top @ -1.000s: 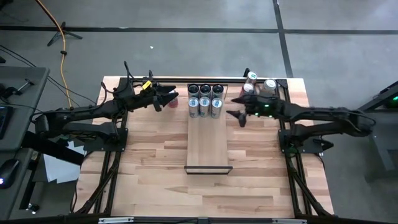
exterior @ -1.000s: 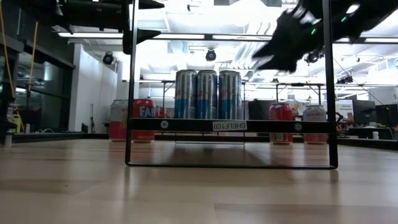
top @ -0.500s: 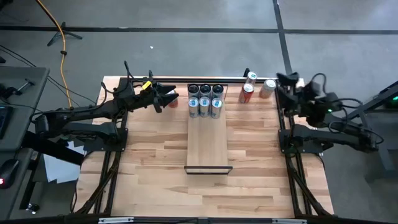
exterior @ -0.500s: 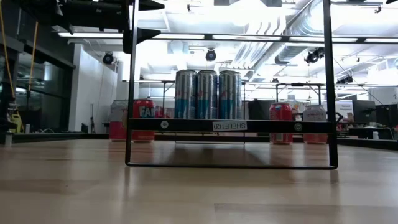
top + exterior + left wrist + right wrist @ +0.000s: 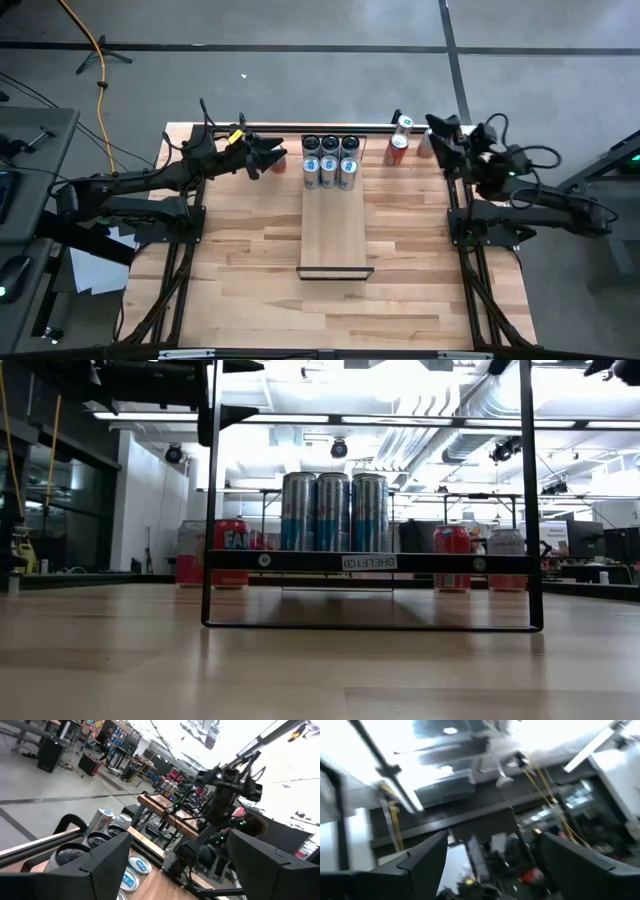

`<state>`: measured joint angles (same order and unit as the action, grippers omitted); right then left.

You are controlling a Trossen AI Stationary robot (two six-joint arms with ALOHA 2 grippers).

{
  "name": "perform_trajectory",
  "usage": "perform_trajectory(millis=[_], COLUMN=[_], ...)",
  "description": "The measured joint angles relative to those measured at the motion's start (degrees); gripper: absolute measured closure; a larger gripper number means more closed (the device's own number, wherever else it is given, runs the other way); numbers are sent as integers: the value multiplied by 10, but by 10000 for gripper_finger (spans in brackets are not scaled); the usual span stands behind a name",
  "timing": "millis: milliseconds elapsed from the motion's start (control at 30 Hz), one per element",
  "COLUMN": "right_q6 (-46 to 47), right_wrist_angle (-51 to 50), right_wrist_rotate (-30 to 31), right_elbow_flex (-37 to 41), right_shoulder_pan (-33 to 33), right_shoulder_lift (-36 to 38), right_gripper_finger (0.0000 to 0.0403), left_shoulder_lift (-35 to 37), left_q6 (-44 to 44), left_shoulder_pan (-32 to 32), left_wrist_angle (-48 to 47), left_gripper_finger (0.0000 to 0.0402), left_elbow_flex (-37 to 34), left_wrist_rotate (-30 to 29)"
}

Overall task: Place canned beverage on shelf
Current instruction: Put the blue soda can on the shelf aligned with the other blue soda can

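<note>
Since the right gripper (image 5: 437, 130) swung back from the shelf (image 5: 335, 230), fingers apart and empty, six cans (image 5: 329, 160) crowd its far end; left gripper (image 5: 272, 156) waits open beside them.

Grey concrete floor (image 5: 320, 70) crossed by dark seams, with a yellow cable (image 5: 100, 60) trailing over it, around a plank-patterned wooden tabletop (image 5: 250, 260); beyond, a bright white ceiling (image 5: 400, 385) with strip lights, exposed ducts (image 5: 470, 420) and distant workbenches (image 5: 590, 570).
</note>
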<state>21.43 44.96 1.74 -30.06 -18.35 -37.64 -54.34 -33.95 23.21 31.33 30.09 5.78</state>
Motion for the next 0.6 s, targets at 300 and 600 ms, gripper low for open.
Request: perform_trajectory(millis=[300, 600], right_q6=[7, 172], right_wrist_angle=[-41, -741], right_wrist_rotate=[72, 219], right_elbow_flex=[-1, -267], right_shoulder_pan=[0, -99], right_shoulder_lift=[-47, -173], right_gripper_finger=[95, 96], left_shoulder_lift=[0, 0], left_q6=[1, 1], left_shoulder_pan=[0, 3], left_wrist_angle=[0, 0], left_gripper_finger=[106, 106], left_elbow_flex=[0, 0], left_wrist_rotate=[31, 15])
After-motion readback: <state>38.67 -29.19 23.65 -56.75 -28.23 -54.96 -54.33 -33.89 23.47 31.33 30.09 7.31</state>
